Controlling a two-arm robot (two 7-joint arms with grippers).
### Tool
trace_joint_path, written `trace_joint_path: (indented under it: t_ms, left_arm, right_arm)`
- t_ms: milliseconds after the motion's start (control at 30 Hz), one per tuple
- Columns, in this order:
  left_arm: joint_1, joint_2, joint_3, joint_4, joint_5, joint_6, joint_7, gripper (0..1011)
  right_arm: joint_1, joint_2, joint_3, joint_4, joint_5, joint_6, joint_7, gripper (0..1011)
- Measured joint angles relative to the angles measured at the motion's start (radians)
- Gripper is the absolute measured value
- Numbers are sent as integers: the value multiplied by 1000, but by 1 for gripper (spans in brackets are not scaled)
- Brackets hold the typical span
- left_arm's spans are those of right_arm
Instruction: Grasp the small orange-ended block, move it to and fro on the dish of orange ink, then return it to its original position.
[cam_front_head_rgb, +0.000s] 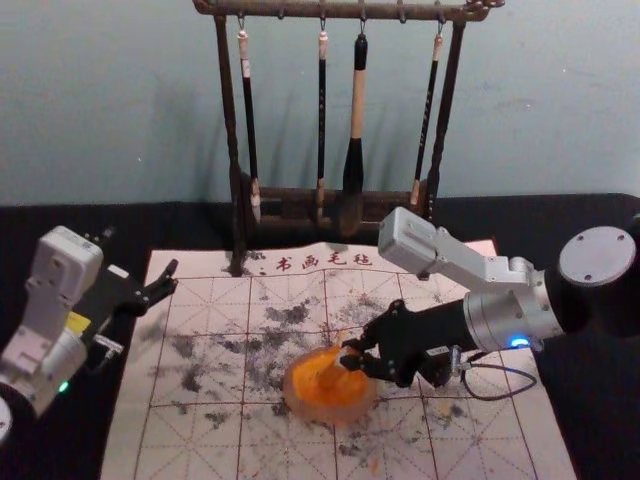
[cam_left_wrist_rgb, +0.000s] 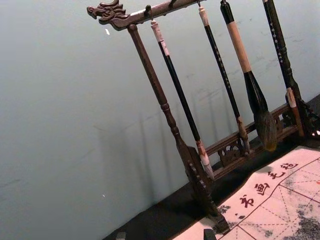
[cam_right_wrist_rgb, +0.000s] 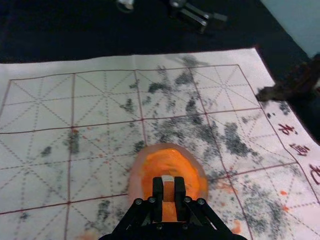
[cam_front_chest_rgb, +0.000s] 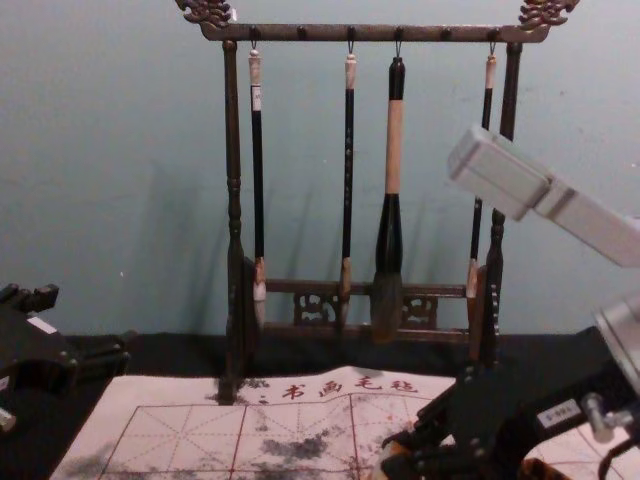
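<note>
1. In the lower middle of the head view, I see the right gripper (cam_front_head_rgb: 352, 357) reaching in from the right over a round dish (cam_front_head_rgb: 338, 411) of orange ink (cam_front_head_rgb: 313, 378).
2. Its fingers are pinching a small block (cam_right_wrist_rgb: 168, 191), pale at the top and orange lower down. The block is above the dish's inner area; I cannot tell whether its lower end touches the ink.
3. At the left of the head view, the left gripper (cam_front_head_rgb: 140, 252) is parked well apart from the dish, its fingers spread, with nothing between them.
4. The dish is on a white mat (cam_front_head_rgb: 475, 452) with red grid lines and dark smudges.
5. Across the upper middle, four brushes (cam_front_head_rgb: 357, 105) hang from a dark wooden rack (cam_front_head_rgb: 340, 11) near a pale blue-green wall (cam_front_head_rgb: 120, 110).
</note>
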Motion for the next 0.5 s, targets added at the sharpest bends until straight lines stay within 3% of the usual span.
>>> trace_joint_path:
  t_ms: [300, 500]
  left_arm:
    - [0, 0, 0, 0, 0, 0, 0, 1001]
    - [0, 0, 0, 0, 0, 0, 0, 1001]
  right_arm:
    - [8, -6, 14, 26, -5, 10, -18, 119]
    - [-4, 20, 26, -4, -1, 19, -20, 119]
